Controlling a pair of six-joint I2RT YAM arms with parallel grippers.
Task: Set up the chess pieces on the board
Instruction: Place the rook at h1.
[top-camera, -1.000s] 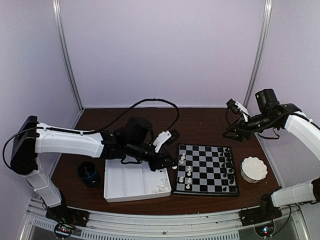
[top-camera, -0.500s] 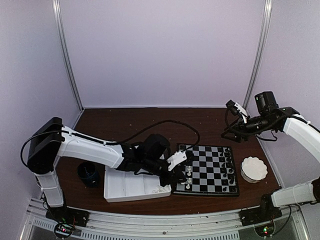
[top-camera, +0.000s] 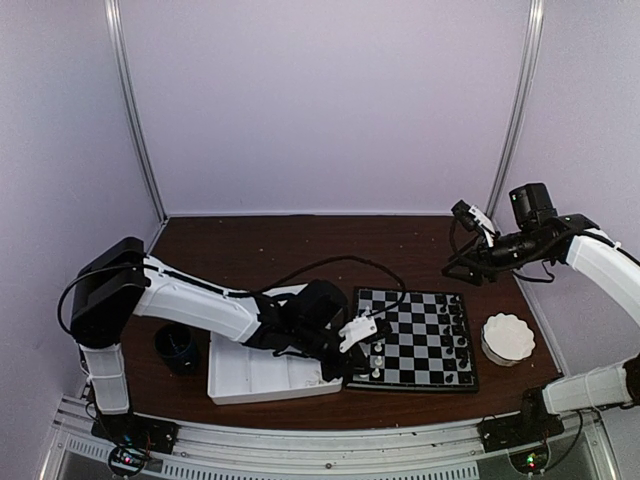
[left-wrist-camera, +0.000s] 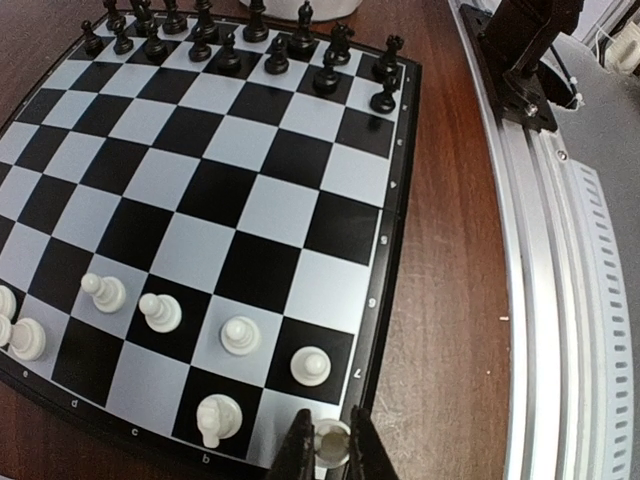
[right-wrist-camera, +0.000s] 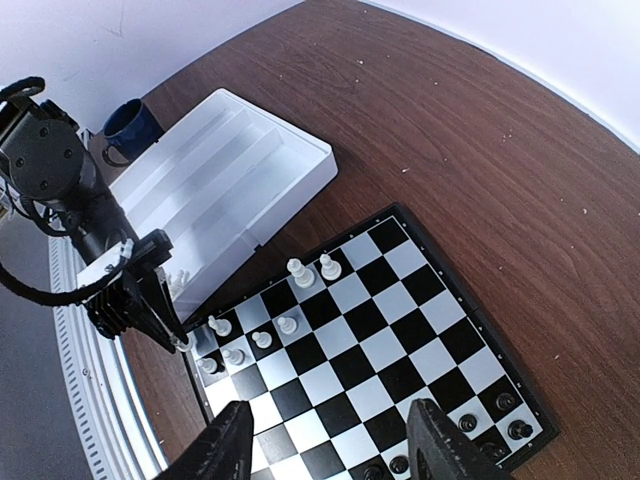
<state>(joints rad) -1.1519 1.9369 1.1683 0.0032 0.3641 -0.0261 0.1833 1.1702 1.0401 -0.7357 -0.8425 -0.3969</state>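
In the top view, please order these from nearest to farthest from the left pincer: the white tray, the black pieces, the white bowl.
1. White tray, just left of the left pincer.
2. Black pieces, along the right edge of the board.
3. White bowl, right of the board, farthest.

Bare middle ranks of the board (left-wrist-camera: 230, 170) between white pawns (left-wrist-camera: 240, 335) and black pieces (left-wrist-camera: 229, 55)

A robotics lab booth: plain lilac walls (top-camera: 320, 100), aluminium posts (top-camera: 137, 120) and base rail (top-camera: 300, 442).
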